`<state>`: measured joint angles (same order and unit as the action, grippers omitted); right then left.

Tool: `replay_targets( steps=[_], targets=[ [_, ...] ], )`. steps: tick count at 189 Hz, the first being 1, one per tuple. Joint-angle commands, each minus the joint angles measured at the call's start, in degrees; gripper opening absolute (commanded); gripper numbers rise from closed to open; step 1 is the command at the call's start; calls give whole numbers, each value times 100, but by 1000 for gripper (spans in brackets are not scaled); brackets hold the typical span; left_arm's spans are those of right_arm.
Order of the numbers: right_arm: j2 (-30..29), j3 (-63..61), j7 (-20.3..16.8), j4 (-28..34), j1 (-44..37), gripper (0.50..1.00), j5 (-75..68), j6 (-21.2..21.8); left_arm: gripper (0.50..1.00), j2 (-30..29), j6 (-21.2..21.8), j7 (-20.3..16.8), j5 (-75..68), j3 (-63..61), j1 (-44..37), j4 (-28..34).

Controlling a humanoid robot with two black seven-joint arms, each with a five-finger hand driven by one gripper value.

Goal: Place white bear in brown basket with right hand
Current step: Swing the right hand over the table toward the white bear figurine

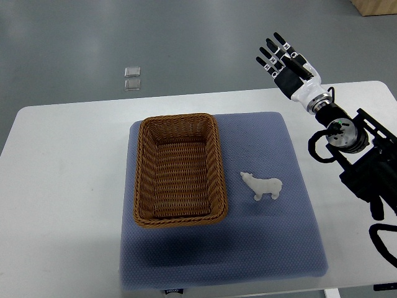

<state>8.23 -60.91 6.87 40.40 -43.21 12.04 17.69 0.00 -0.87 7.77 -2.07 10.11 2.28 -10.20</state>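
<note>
Right hand (286, 64) hangs raised beyond the far right corner of the blue mat (273, 248), fingers (271, 51) straight and spread, holding nothing; its black arm slants in from the right edge. On the mat, the white bear (263, 185) stands just right of the brown basket (178, 169), apart from it, head toward the basket. Both sit on the mat over the white table (56, 186). Beyond the mat, two small clear squares (131, 78) lie on the grey floor.
</note>
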Motion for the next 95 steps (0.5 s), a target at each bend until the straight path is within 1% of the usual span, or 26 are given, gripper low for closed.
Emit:
replay_targets(
  steps=[1, 12, 22, 29, 38, 48, 49, 57, 59, 67, 69, 79, 95],
  targets=[
    [328, 291, -318, 390, -108, 924, 694, 68, 1000, 0, -10, 14, 5, -1, 9, 0],
    [731, 764, -564, 741, -310, 924, 1396, 85, 1000, 0, -36, 31, -4, -9, 9, -9],
    [1083, 1309, -704, 996, -591, 924, 1985, 121, 1000, 0, -45, 32, -13, -18, 9, -9],
    [1286, 1714, -749, 1128, -803, 924, 2303, 173, 1000, 0, -45, 40, -4, -18, 9, -9],
    [1584, 2469, -784, 1251, -1285, 924, 2654, 261, 1000, 0, -45, 40, -13, -27, 18, -17],
    [1585, 2470, -784, 1251, -1286, 924, 2654, 261, 1000, 0, -45, 40, -13, -27, 18, -17],
    [1855, 3314, -819, 1312, -1852, 924, 2915, 357, 1000, 0, -54, 40, -13, -18, 26, -17],
    [2041, 4033, -863, 1366, -2348, 924, 3076, 463, 1000, 0, -54, 40, -30, -18, 35, -17],
    [2042, 4035, -863, 1366, -2350, 924, 3076, 463, 1000, 0, -54, 40, -30, -18, 35, -17],
    [2252, 4868, -924, 1523, -2946, 924, 3243, 630, 1000, 0, -54, 49, -39, -18, 35, -26],
    [2253, 4870, -924, 1524, -2947, 924, 3243, 630, 1000, 0, -54, 49, -39, -18, 35, -26],
    [2437, 5546, -986, 1770, -3483, 924, 3287, 762, 1000, 0, -63, 49, -39, -18, 35, -44],
    [2675, 6364, -1144, 2324, -4125, 924, 3287, 877, 1000, 0, -54, 49, -39, -27, 44, -114]
  ],
)
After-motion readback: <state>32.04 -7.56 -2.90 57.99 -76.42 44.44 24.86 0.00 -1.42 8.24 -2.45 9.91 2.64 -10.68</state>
